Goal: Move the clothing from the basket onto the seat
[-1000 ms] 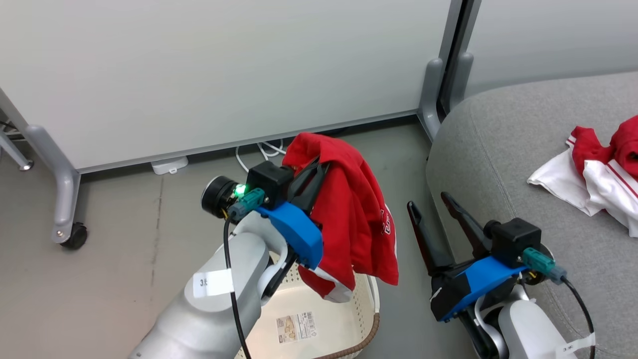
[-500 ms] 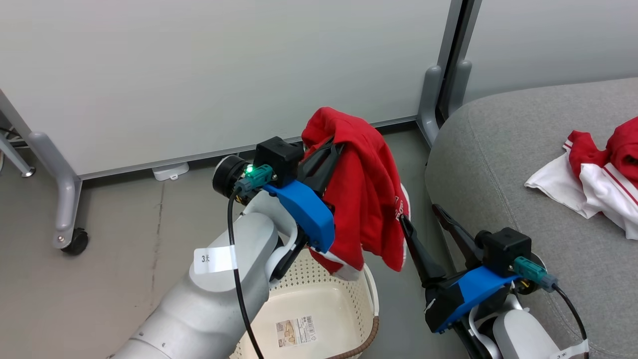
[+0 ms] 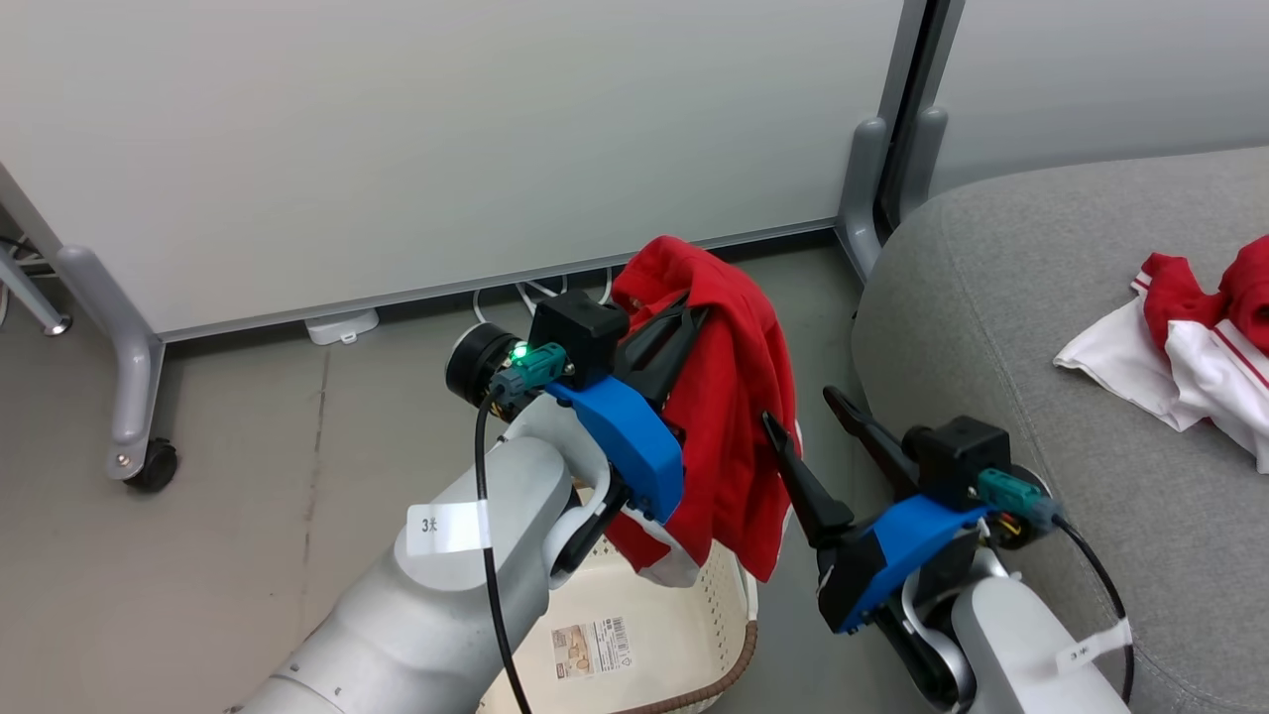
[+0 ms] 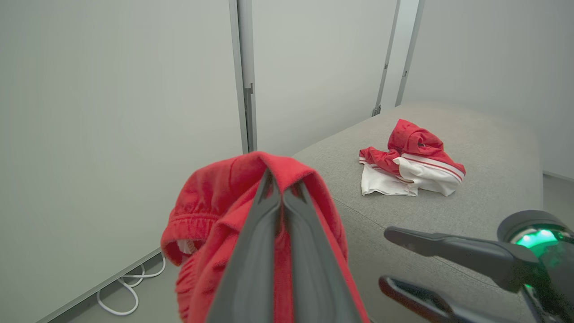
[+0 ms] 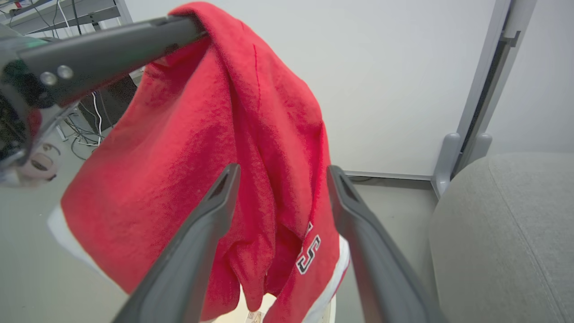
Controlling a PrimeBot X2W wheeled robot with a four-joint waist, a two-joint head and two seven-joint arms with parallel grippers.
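Note:
My left gripper (image 3: 689,312) is shut on a red garment of the clothing (image 3: 734,416), which hangs from its fingertips over the cream basket (image 3: 734,595). The left wrist view shows the closed fingers (image 4: 269,224) pinching a red fold (image 4: 210,202). Just right of the hanging cloth, my right gripper (image 3: 801,409) stands open and holds nothing. In the right wrist view its spread fingers (image 5: 215,202) frame the garment (image 5: 202,134); contact cannot be told. More red-and-white clothing (image 3: 1180,347) lies on the grey seat (image 3: 1041,297) at the right.
White partition panels stand behind on grey legs, one with a caster (image 3: 149,466). A grey post (image 3: 863,178) rises beside the seat's corner. A white cable (image 3: 525,293) and a small white block (image 3: 340,325) lie on the floor by the wall.
My left gripper still holds the red garment and has barely moved. My right gripper has moved left, close to the hanging cloth, still open.

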